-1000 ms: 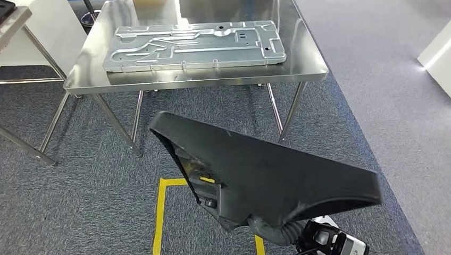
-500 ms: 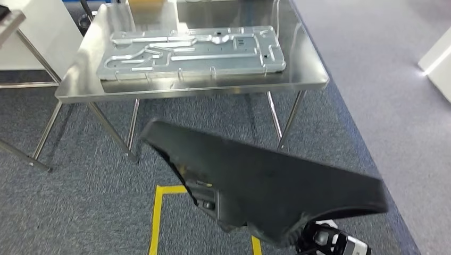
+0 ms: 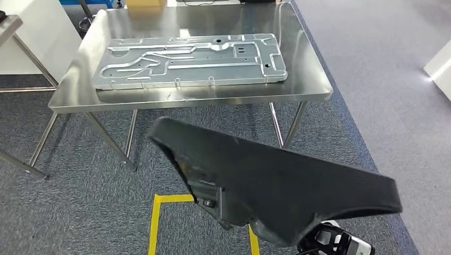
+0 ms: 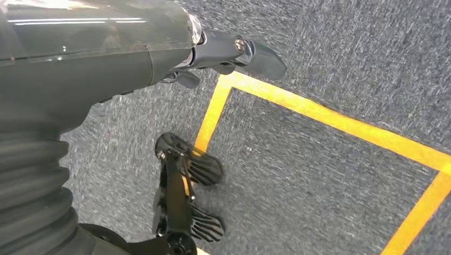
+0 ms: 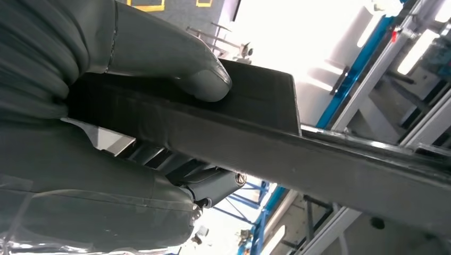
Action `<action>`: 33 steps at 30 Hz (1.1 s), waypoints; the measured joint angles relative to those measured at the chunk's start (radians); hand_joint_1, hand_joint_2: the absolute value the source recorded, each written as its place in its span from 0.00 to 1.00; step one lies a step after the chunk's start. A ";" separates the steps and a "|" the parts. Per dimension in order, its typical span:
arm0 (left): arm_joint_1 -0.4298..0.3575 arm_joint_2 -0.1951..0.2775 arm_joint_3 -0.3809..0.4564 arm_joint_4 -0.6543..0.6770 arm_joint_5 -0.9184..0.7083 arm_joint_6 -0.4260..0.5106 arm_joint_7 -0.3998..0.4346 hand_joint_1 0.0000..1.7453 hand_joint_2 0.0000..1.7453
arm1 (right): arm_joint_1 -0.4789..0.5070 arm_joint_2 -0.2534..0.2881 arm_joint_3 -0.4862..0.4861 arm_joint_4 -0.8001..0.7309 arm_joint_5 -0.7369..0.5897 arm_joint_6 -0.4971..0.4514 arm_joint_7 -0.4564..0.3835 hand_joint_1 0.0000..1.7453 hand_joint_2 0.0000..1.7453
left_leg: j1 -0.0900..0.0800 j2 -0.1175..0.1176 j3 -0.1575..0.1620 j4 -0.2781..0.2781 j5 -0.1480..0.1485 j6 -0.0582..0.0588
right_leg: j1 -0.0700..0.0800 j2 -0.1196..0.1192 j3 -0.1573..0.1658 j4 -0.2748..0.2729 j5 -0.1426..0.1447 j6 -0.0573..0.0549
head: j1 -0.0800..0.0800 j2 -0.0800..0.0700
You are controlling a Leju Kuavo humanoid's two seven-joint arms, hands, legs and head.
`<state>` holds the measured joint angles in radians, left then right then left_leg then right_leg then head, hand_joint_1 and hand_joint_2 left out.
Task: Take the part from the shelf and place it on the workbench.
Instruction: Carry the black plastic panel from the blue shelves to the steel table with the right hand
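- Part (image 3: 276, 186): black, held over carpet, short of table (image 3: 314, 90).
- Right hand (image 5: 80, 122) grips part edge, thumb on top.
- Left hand (image 4: 175, 64) hangs down over floor, fingers apart, holding nothing.
- Metal panel (image 3: 189, 61) lies on table.

from the head view we look forward and down from high on the body, across a big black part (image 3: 276, 186) close below us to a steel table (image 3: 308, 87) farther ahead, with grey carpet and yellow floor tape (image 3: 155, 223) underneath. the left wrist view sits close behind the left hand (image 4: 80, 58) and faces straight down at the floor — we share the yellow floor tape (image 4: 330, 119) and carpet with the head view. the right wrist view is pressed right up behind the right hand (image 5: 106, 106), very near the black part (image 5: 255, 143) it grips, and faces outward and up toward bright background framing — the part is what it shares with the head view.
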<state>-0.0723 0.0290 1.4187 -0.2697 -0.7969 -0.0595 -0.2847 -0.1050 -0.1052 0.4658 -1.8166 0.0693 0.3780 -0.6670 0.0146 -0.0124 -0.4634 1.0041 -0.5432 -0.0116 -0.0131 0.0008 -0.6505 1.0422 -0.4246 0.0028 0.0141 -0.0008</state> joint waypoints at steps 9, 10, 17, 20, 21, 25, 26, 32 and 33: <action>0.004 0.000 0.000 0.000 0.002 -0.001 0.000 0.00 1.00 | -0.007 0.004 -0.001 0.008 0.034 -0.014 0.013 0.94 1.00 | 0.005 0.008 -0.187 0.235 -0.043 -0.013 | 0.013 -0.017 0.071 -0.014 -0.045 -0.038 | -0.005 0.000; 0.005 0.000 0.000 0.000 0.003 -0.001 -0.001 0.00 1.00 | -0.007 0.003 -0.001 0.012 0.034 -0.018 0.002 0.94 1.00 | 0.004 0.009 -0.173 0.172 0.010 -0.008 | 0.016 -0.020 0.082 -0.014 -0.053 -0.037 | -0.005 0.000; 0.013 -0.001 0.001 0.000 0.008 -0.001 -0.004 0.00 1.00 | -0.016 -0.001 -0.001 0.027 -0.002 -0.014 -0.023 0.94 1.00 | -0.006 0.017 -0.120 0.021 0.091 0.028 | 0.018 -0.025 0.110 -0.006 -0.089 -0.004 | -0.005 0.000; 0.008 -0.002 0.001 0.000 0.008 -0.001 -0.004 0.00 1.00 | -0.022 -0.001 -0.001 0.027 -0.006 -0.014 -0.018 0.94 1.00 | -0.001 0.014 -0.100 0.004 0.092 0.038 | 0.013 -0.010 0.043 0.123 -0.148 0.011 | -0.002 0.000; 0.007 -0.002 0.001 0.000 0.008 -0.002 -0.004 0.00 1.00 | -0.022 -0.001 -0.001 0.027 -0.006 -0.015 -0.015 0.94 1.00 | -0.001 0.013 -0.097 0.004 0.089 0.040 | 0.010 -0.008 0.002 0.188 -0.169 0.014 | -0.001 0.000; 0.007 -0.004 0.001 0.000 0.008 -0.003 -0.004 0.00 1.00 | -0.020 -0.001 -0.001 0.027 -0.007 -0.015 -0.004 0.94 1.00 | 0.000 0.004 -0.071 0.005 0.067 0.036 | -0.001 -0.007 -0.035 0.170 -0.082 0.022 | -0.001 0.000; 0.007 -0.004 0.001 0.000 0.008 -0.003 -0.004 0.00 1.00 | -0.020 -0.001 -0.001 0.027 -0.007 -0.015 -0.004 0.94 1.00 | 0.000 0.003 -0.064 0.006 0.060 0.032 | -0.003 -0.007 -0.010 0.105 -0.043 0.021 | -0.001 0.000; 0.003 -0.005 0.001 0.000 0.007 -0.003 -0.005 0.00 1.00 | -0.020 -0.001 -0.001 0.025 -0.008 -0.016 -0.005 0.94 1.00 | -0.001 -0.001 -0.047 0.009 0.029 -0.004 | 0.002 -0.001 0.046 -0.015 -0.022 -0.012 | -0.005 0.000; 0.002 -0.006 0.001 0.000 0.007 -0.003 -0.005 0.00 1.00 | -0.021 0.000 -0.001 0.025 -0.008 -0.016 -0.005 0.94 1.00 | 0.000 0.002 -0.054 0.031 0.017 -0.008 | 0.000 -0.001 0.053 -0.020 -0.024 -0.019 | -0.007 0.000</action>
<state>-0.0705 0.0235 1.4195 -0.2695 -0.7897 -0.0629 -0.2901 -0.1265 -0.1057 0.4650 -1.7918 0.0610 0.3624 -0.6720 0.0142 -0.0105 -0.5174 1.0350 -0.5260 -0.0201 -0.0127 -0.0006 -0.5977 1.0227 -0.4482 -0.0158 0.0075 -0.0008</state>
